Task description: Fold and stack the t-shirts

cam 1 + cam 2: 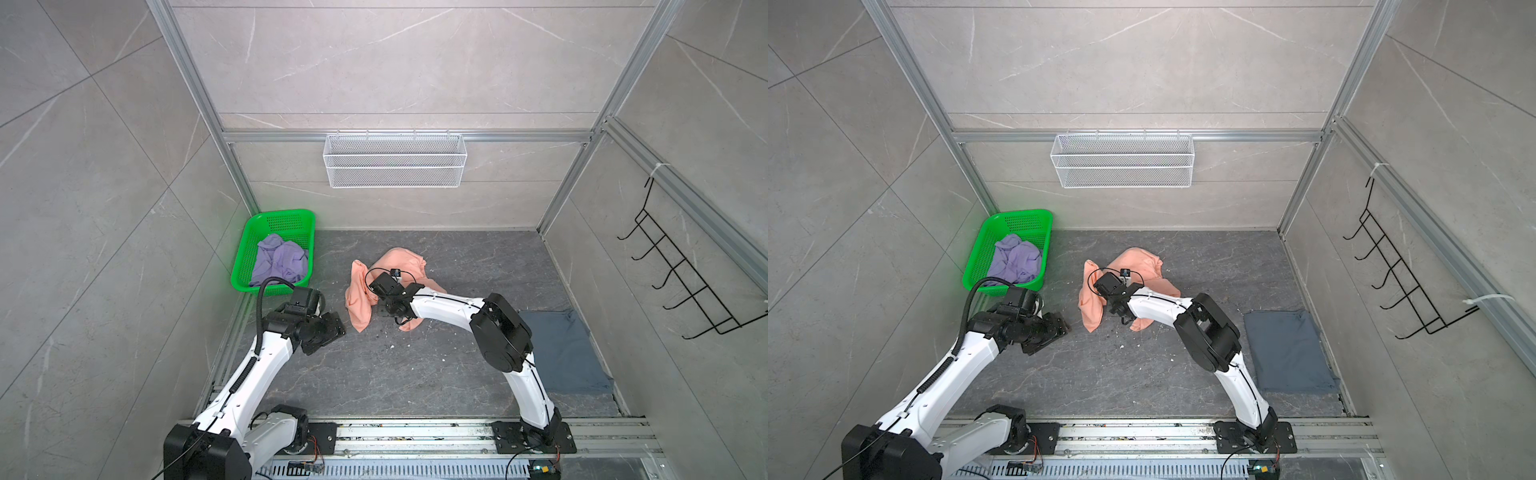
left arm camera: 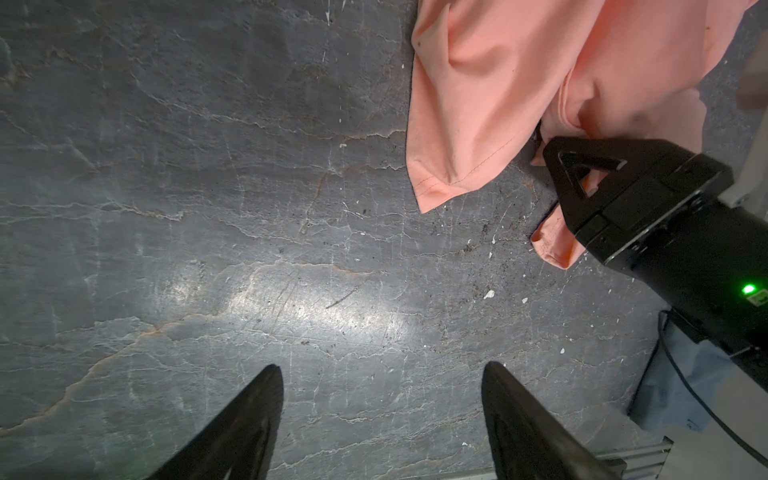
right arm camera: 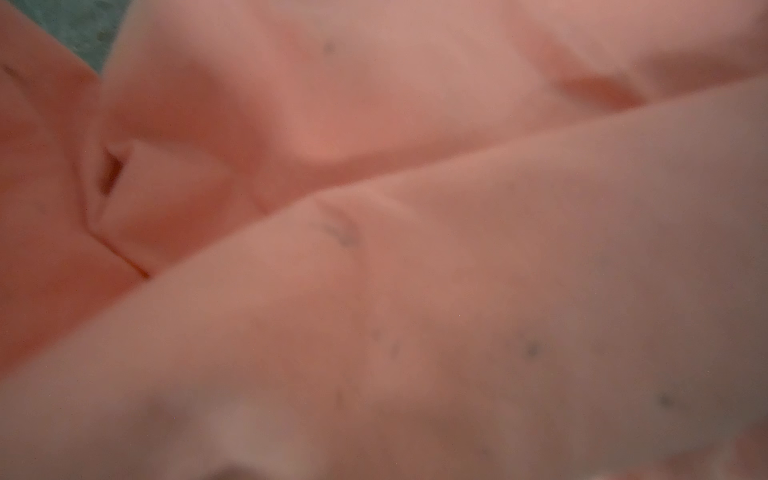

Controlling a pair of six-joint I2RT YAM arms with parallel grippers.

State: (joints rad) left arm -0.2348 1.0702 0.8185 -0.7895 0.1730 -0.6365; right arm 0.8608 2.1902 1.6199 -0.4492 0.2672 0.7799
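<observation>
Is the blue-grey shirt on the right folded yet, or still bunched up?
Folded: the blue-grey shirt lies flat as a tidy rectangle with fairly straight edges in both top views. How many layers it has, I cannot tell.

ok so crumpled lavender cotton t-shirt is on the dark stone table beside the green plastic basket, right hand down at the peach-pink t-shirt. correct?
No: the crumpled lavender cotton t-shirt lies inside the green perforated plastic basket, not beside it; both top views show this. The right hand is indeed down at the peach-pink cotton t-shirt.
</observation>
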